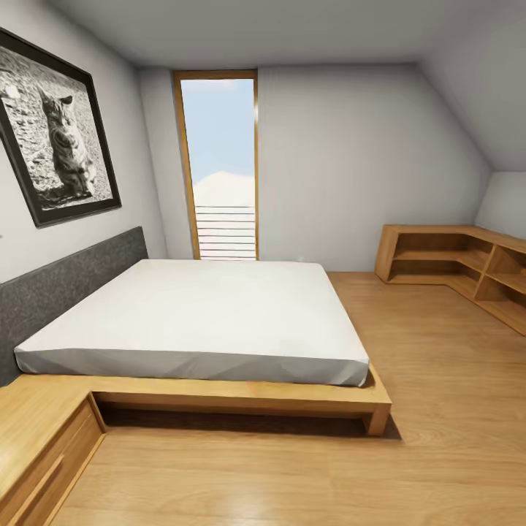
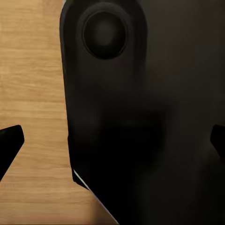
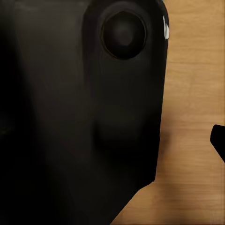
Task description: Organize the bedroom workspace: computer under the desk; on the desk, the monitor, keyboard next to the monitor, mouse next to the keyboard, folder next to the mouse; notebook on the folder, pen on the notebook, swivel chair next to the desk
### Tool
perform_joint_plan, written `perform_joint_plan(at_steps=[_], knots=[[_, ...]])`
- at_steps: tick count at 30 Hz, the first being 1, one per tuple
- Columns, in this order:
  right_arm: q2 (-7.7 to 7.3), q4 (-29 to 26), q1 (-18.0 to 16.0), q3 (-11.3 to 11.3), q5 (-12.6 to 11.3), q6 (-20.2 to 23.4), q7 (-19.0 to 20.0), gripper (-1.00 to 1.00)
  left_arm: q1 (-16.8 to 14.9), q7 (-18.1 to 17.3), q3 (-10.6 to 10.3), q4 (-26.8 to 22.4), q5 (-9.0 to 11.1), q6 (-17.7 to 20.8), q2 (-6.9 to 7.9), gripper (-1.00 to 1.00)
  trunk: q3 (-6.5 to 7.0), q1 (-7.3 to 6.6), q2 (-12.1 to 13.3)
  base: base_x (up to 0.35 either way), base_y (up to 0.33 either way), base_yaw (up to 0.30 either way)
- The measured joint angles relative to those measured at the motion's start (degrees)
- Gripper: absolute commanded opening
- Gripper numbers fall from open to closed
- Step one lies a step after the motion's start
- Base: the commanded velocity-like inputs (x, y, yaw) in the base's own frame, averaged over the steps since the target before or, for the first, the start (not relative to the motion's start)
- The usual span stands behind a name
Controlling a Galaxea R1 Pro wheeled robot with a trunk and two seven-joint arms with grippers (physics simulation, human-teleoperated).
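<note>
I am in the bedroom (image 1: pixel 351 161), with pale grey walls, a sloped ceiling and a light wood floor (image 1: pixel 438 424). The desk, computer, monitor, keyboard, mouse, folder, notebook, pen and swivel chair are out of view. In the left wrist view my left gripper (image 2: pixel 114 143) is open, its dark fingertips (image 2: pixel 9 145) far apart at the frame's edges, over a black part of my own body and wood floor. In the right wrist view my right gripper (image 3: pixel 112 140) is open too, one fingertip (image 3: pixel 218 140) showing over the floor. Neither holds anything.
A low wide bed (image 1: pixel 197 314) with a white mattress and wooden frame fills the middle, its grey headboard (image 1: pixel 66 281) on the left wall under a framed cat picture (image 1: pixel 58 128). A tall window (image 1: pixel 223 168) stands behind. A wooden corner shelf (image 1: pixel 460 267) lies far right, a wooden bedside unit (image 1: pixel 36 446) near left.
</note>
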Motion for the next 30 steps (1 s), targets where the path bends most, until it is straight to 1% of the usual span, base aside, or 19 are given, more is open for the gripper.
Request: perform_joint_plan(at_steps=[1, 3, 6, 9, 24, 30], knots=[[0.0, 0.0, 0.0, 0.0, 0.0, 0.0, 0.0, 1.0, 0.0, 0.0, 0.0, 0.0, 0.0, 0.0, 0.0, 1.0, 0.0, 0.0, 0.01, 0.0, 0.0, 0.0], [0.64, -0.34, -0.41, -0.31, -0.15, -0.55, -0.14, 1.0, -0.52, -0.4, -0.48, -0.61, -0.08, 0.58, -0.64, 1.0, 0.39, -0.42, 0.81, 0.0, 0.0, 0.0], [1.52, -0.15, -0.41, -0.31, -0.15, -0.58, -0.14, 1.0, -0.52, -0.37, -0.49, -1.17, -0.08, 0.82, -1.61, 1.0, 0.92, -1.08, 2.01, 0.0, 0.0, 0.0], [1.5, -0.11, -0.42, -0.31, -0.16, -0.63, -0.1, 1.0, -0.52, -0.34, -0.49, -1.23, -0.08, 0.8, -2.53, 1.0, 1.46, -1.74, 3.21, 0.0, 0.0, 0.0], [1.49, -0.06, -0.42, -0.15, -0.19, -4.91, -0.15, 1.0, -0.52, -0.32, -0.48, -1.27, -0.08, 0.79, -2.64, 1.0, 4.16, -5.04, 9.23, 0.0, 0.0, 0.0], [1.49, -0.06, -0.46, -0.08, -0.08, -4.98, -0.11, 1.0, -0.52, -0.32, -0.48, -1.28, -0.08, 0.78, -2.64, 1.0, 5.24, -6.36, 11.64, 0.0, 0.0, 0.0]])
